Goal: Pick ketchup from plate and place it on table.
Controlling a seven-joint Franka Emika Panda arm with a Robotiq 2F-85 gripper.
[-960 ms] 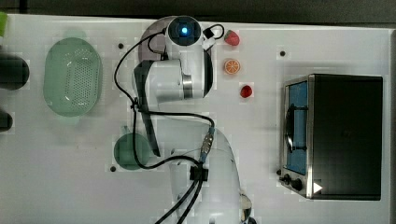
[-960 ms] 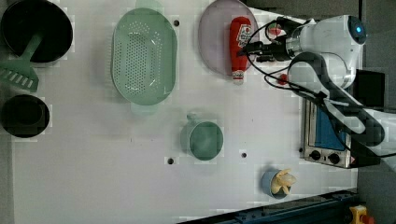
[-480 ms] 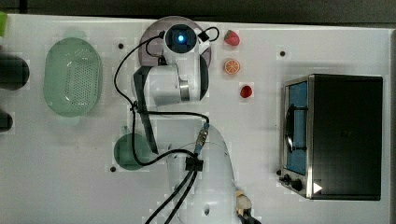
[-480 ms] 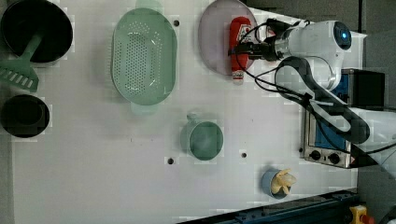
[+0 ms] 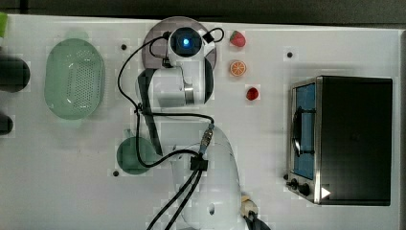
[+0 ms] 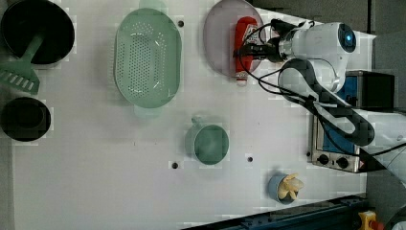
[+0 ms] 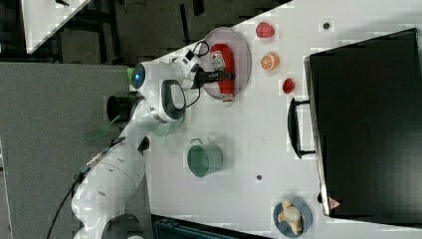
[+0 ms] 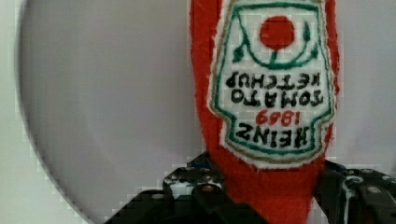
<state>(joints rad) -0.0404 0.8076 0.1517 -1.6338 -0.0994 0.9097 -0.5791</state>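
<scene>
Ketchup point(image 6: 244, 36): one | plate point(image 6: 218, 40): one | gripper point(image 6: 245, 49): one, around ketchup

**Arm moved in over plate, jaws now around ketchup**

Since a second ago the arm has reached further across the plate point(image 6: 218, 43). In the left view the gripper's tips were already over the plate's right edge, at the ketchup point(image 6: 244, 33); now they sit over the bottle's middle. In the top view the wrist has slid toward the top view's bottom and covers most of the plate point(image 5: 155, 33). Jaws were wide, now closed in against the ketchup point(image 8: 261, 93) on both sides. Bottle still lying on the plate.
</scene>
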